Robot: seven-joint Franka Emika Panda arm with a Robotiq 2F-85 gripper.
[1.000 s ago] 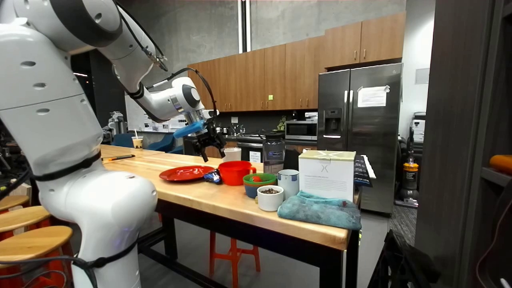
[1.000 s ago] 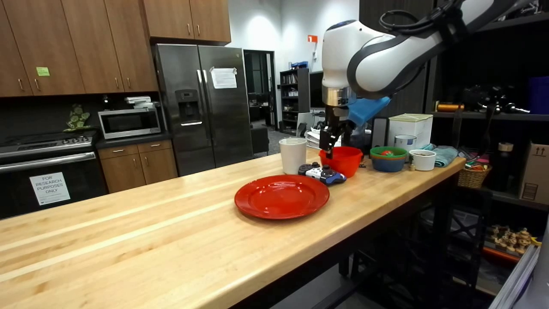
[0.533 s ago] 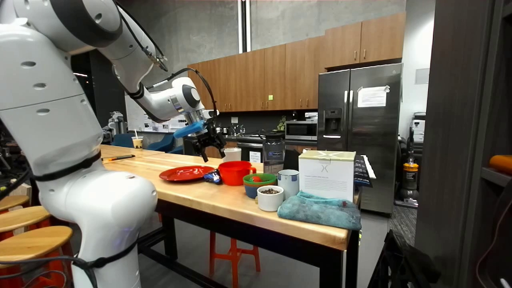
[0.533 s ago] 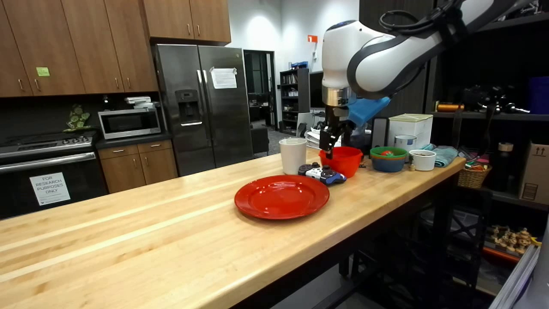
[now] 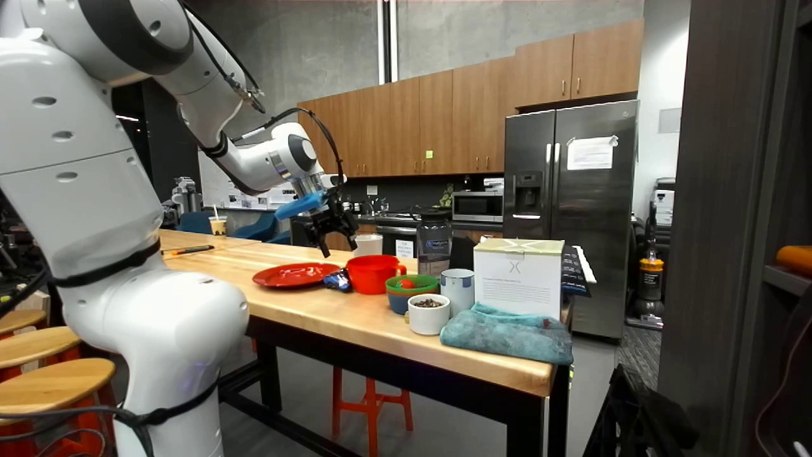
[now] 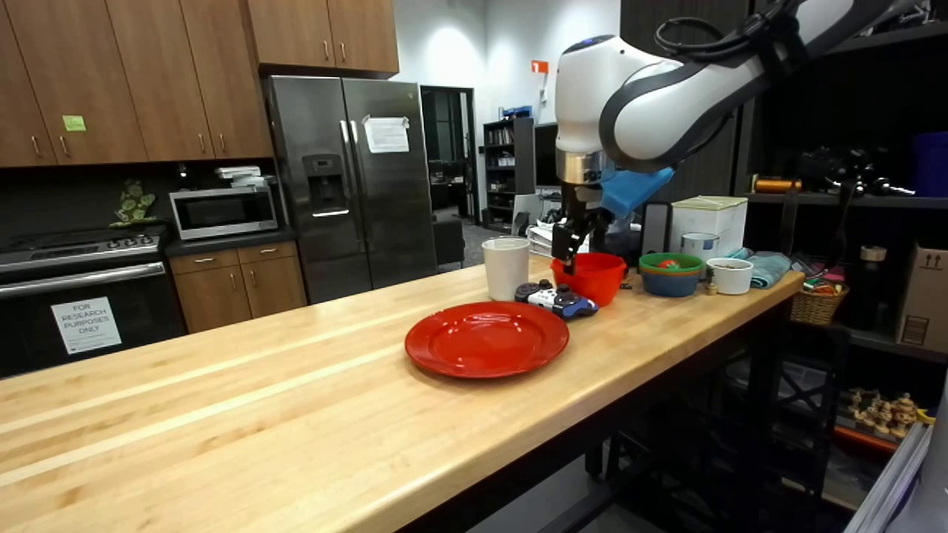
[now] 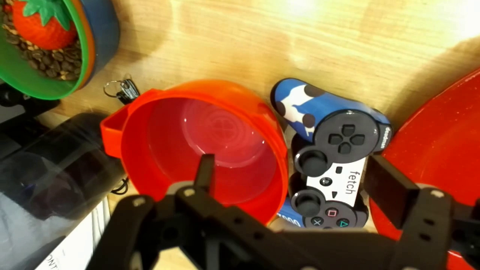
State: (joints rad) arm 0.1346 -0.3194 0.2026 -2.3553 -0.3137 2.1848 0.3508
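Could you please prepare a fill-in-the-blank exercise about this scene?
The end effector holds nothing; its jaws are not shut but ____.
The game controller lies between the red cup and the red ____.
The controller's white panel bears the word ____.
The innermost bowl, holding the strawberry, is ____.

Missing words: open; plate; fetch; green.

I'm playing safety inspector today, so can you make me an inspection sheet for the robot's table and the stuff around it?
Surface: wooden table, things grouped toward one end.
Closest things: below the pincer, a game controller between a red mug and a red plate.
Clutter: green bowl with toy strawberry on beans; white cup, keyring, bottle, box, towel.
Pincer: open, holding nothing.
Cables: black cable looping along the arm.
Surroundings: fridge, microwave, stools.
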